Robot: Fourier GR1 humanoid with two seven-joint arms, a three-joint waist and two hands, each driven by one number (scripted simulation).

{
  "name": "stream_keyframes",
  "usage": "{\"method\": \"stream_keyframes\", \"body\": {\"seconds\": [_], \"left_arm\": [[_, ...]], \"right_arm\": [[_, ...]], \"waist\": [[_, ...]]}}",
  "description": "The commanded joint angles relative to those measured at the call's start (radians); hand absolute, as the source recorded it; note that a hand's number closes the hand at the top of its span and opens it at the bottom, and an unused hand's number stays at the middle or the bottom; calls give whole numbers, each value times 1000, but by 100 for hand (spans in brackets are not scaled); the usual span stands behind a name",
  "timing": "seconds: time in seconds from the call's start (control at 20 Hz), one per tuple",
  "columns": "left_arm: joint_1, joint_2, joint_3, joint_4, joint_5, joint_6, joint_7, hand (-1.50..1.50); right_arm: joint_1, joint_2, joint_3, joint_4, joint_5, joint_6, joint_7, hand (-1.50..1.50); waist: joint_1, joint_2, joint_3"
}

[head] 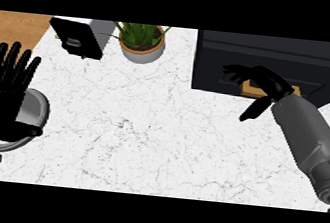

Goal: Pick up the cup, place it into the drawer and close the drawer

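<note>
The right hand point(263, 85) sits over the front edge of the dark drawer point(277, 59), fingers extended in front of the tan drawer handle, holding nothing. The closed drawer's front panel lies directly beyond the fingers. The left hand point(7, 88) rests open, far left of the drawer.

On the white marble desk point(157, 143) there is one green potted plant in a pale round pot point(140, 42) at the far side, one black and white boxy appliance point(78, 37) to its left, one grey round plate point(34, 113) at the near left edge, and one dark cabinet with a drawer point(276, 64) at the far right. Two black hands show: one left hand point(5, 93) and one right hand point(263, 85). One tan drawer handle shows by the right hand.
</note>
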Motion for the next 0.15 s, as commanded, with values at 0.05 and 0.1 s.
{"method": "stream_keyframes", "body": {"seconds": [0.05, 0.1], "left_arm": [[19, -5, -10, -3, -27, -21, -25, -150], [-10, -27, -6, 28, -27, 7, -22, -150]], "right_arm": [[-64, -73, -51, 79, -9, -52, 92, -150], [-62, -64, -48, 84, -6, -53, 91, -150]], "waist": [[22, 34, 10], [5, 34, 10]]}}
